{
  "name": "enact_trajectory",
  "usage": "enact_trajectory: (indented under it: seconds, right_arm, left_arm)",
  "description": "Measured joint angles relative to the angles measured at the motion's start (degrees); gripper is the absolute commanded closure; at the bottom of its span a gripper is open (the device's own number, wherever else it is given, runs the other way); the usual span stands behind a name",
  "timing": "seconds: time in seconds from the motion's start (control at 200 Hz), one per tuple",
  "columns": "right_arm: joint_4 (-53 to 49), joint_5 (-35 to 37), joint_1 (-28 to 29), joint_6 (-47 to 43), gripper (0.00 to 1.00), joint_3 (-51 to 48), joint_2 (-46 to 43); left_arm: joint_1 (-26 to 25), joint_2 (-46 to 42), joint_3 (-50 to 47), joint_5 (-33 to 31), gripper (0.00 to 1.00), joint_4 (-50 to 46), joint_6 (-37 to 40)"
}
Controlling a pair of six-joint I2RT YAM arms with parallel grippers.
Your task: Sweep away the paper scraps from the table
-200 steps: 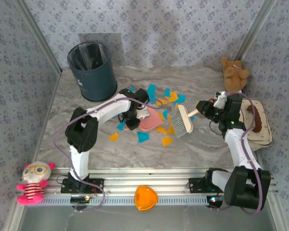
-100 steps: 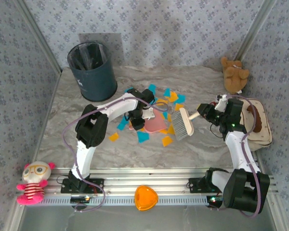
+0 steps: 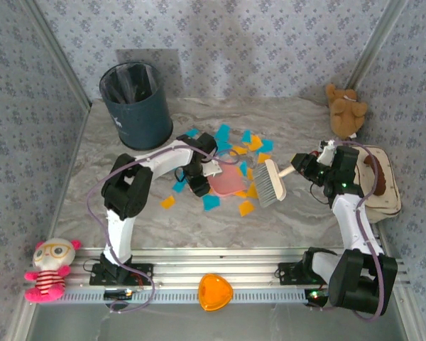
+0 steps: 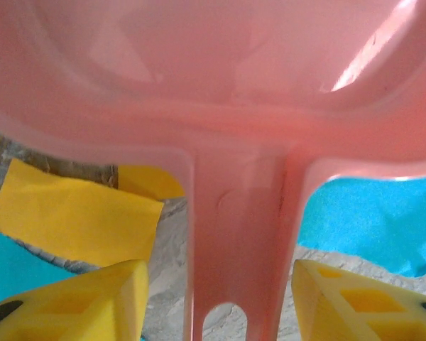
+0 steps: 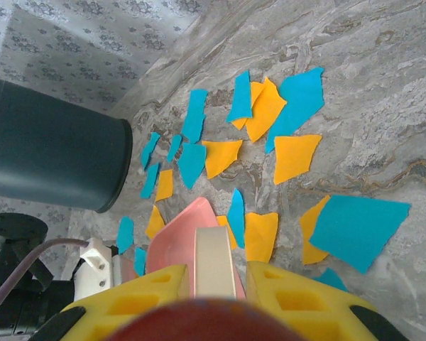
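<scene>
The paper scraps are small flat bits in two colours, cyan-blue and orange-yellow, cut as ragged triangles and uneven polygons with sharp corners. They lie loose on the middle of the grey marble-veined table, spread between the dark bin and the brush. Several overlap, orange on blue. A few lie apart toward the near side.

A pink dustpan sits flat among them. Seen from the left wrist, a yellow piece and a blue piece lie at the pan's rear edge, one on each side of its handle.

The left gripper is released: its yellow fingers stand on either side of the pan's handle, with bare table showing between the left finger and the handle.

The right gripper is clenched on the cream handle of the brush, whose bristles hang above the table just right of the pan, over the scraps.
</scene>
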Motion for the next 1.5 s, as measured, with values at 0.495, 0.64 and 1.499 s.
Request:
enact_trajectory:
  seconds: [0.495,0.64,1.499]
  right_arm:
    - [0.0,0.0,0.0,0.0,1.00,0.0,0.0]
    - [0.0,0.0,0.0,0.0,1.00,0.0,0.0]
    - [0.0,0.0,0.0,0.0,1.00,0.0,0.0]
  left_arm:
    - [-0.2,-1.6,-5.2,0.9,0.51,6.4,0.0]
    - [-0.2,-1.6,-6.2,1.2,0.52,7.1,0.0]
    - [-1.3,-4.0,-6.7,0.6,1.00,9.0,-0.4]
